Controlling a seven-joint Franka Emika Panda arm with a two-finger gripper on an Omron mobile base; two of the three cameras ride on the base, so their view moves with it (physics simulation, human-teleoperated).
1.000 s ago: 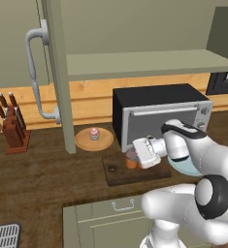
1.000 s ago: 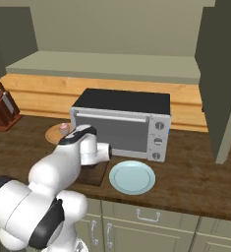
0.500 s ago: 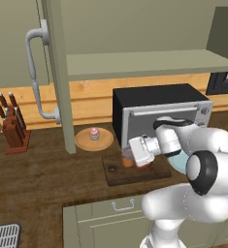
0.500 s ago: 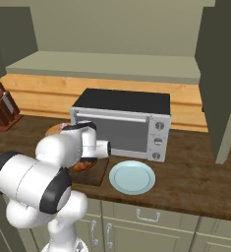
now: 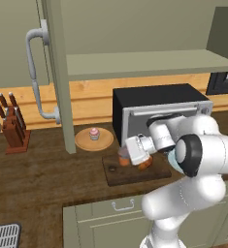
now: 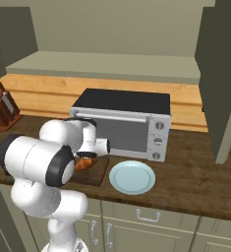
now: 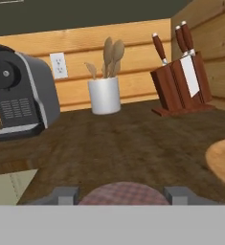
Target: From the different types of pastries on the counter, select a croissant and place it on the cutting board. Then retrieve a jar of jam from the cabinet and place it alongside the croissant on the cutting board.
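Note:
My gripper [image 5: 127,154] is shut on the jar of jam [image 5: 123,159], an orange-brown jar held low over the left part of the dark cutting board [image 5: 116,175]. The croissant [image 5: 144,164] lies on the board just right of the jar. From the right base view the croissant [image 6: 86,164] peeks out beside my forearm on the cutting board [image 6: 98,175]. In the hand view the jar's reddish-brown lid [image 7: 121,192] sits between the fingertips [image 7: 66,194]. The pink-frosted cupcake [image 5: 93,133] stands behind the board. The cabinet door [image 5: 55,72] hangs open.
A toaster oven [image 5: 154,110] stands right behind the board, and the cupcake rests on a round tan plate [image 5: 105,143]. A knife block [image 5: 13,128] is at the left. A pale blue plate [image 6: 131,177] lies right of the board. Ahead of the hand stand a utensil holder [image 7: 105,93] and a coffee machine [image 7: 18,91].
My hand has slid a little to the left over the board with the jar still held. The arm has folded in closer. The croissant and cupcake have not moved.

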